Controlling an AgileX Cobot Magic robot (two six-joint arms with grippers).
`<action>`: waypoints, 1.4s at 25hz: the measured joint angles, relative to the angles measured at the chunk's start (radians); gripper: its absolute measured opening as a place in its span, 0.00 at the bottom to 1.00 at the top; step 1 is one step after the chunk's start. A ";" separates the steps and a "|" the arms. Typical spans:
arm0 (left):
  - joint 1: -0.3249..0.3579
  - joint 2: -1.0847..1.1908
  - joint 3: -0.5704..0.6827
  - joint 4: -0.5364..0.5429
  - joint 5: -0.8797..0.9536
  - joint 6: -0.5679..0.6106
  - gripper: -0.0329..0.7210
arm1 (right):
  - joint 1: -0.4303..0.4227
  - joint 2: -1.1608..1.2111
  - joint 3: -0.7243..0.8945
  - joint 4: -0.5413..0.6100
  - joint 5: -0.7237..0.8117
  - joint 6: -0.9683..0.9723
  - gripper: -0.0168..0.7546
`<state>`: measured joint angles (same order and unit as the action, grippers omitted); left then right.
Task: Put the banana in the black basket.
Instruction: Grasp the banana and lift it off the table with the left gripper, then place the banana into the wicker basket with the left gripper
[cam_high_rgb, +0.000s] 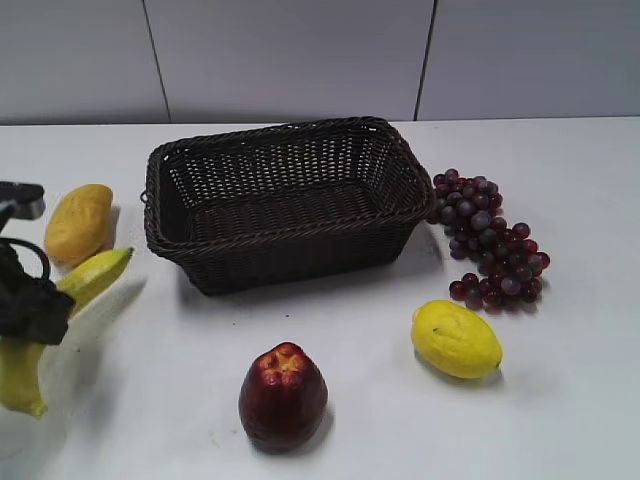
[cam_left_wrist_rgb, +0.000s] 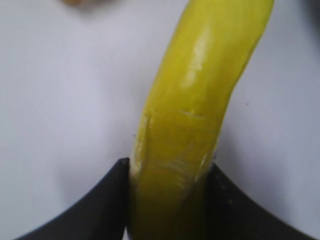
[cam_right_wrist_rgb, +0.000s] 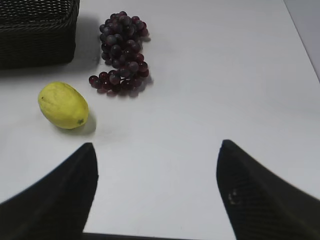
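The banana (cam_high_rgb: 92, 277) is long, curved and yellow, at the far left of the exterior view. My left gripper (cam_high_rgb: 35, 305) is shut on its middle; in the left wrist view the banana (cam_left_wrist_rgb: 195, 100) runs up between the two black jaws (cam_left_wrist_rgb: 169, 167), which press on both its sides. The black basket (cam_high_rgb: 285, 200), a large dark woven rectangle, stands empty at the table's middle back, to the right of the banana. My right gripper (cam_right_wrist_rgb: 156, 150) is open and empty above bare table; it does not show in the exterior view.
A stubby yellow-orange mango (cam_high_rgb: 78, 222) lies just behind the banana. A dark red apple (cam_high_rgb: 283, 395) sits at the front middle. A lemon (cam_high_rgb: 456, 339) and a bunch of purple grapes (cam_high_rgb: 490, 240) lie right of the basket, and both show in the right wrist view: the lemon (cam_right_wrist_rgb: 63, 105) and the grapes (cam_right_wrist_rgb: 121, 52).
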<state>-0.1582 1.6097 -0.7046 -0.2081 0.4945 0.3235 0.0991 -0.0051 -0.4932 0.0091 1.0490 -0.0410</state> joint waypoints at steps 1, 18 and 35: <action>0.000 -0.014 -0.034 0.008 0.049 0.000 0.45 | 0.000 0.000 0.000 0.000 0.000 0.000 0.79; -0.131 -0.016 -0.614 0.067 -0.005 0.001 0.45 | 0.000 0.000 0.000 0.000 0.000 0.000 0.79; -0.346 0.384 -0.615 0.310 -0.320 0.002 0.58 | 0.000 0.000 0.000 0.000 0.000 0.000 0.79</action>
<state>-0.5040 1.9936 -1.3201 0.1024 0.1744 0.3253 0.0991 -0.0051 -0.4932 0.0091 1.0490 -0.0410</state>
